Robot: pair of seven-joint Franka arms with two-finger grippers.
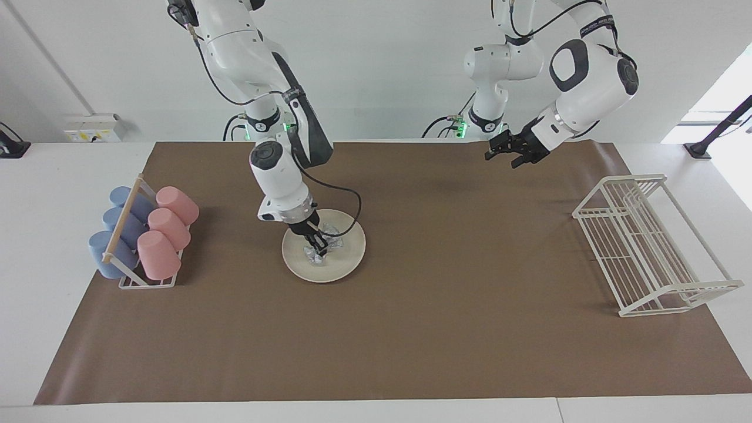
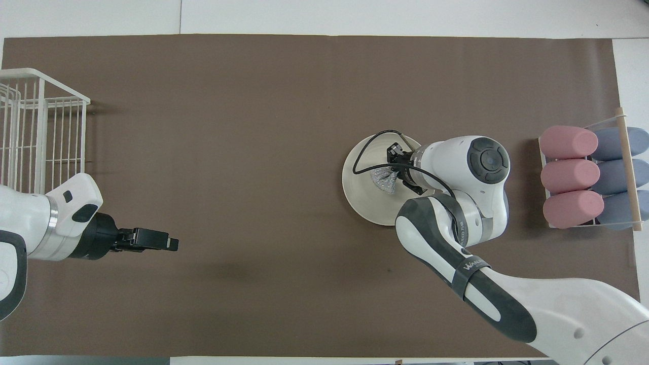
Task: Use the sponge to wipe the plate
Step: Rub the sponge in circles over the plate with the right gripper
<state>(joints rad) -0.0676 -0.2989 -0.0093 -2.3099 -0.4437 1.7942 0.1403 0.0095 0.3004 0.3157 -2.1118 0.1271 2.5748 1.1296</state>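
The cream-white plate (image 1: 348, 258) lies on the brown mat, toward the right arm's end of the table; it also shows in the overhead view (image 2: 364, 200). The silvery mesh sponge (image 1: 313, 256) rests on the plate, and in the overhead view the sponge (image 2: 383, 181) sits near the plate's middle. My right gripper (image 1: 320, 247) points down onto the plate and is shut on the sponge; in the overhead view the right gripper (image 2: 394, 175) is partly hidden under its wrist. My left gripper (image 1: 503, 160) hangs open and empty over the mat near its base, and also shows in the overhead view (image 2: 172, 244).
A white rack (image 1: 147, 283) holding pink cups (image 1: 167, 226) and blue cups (image 1: 120, 226) stands at the right arm's end of the table, beside the plate. A white wire basket (image 1: 646, 247) stands at the left arm's end.
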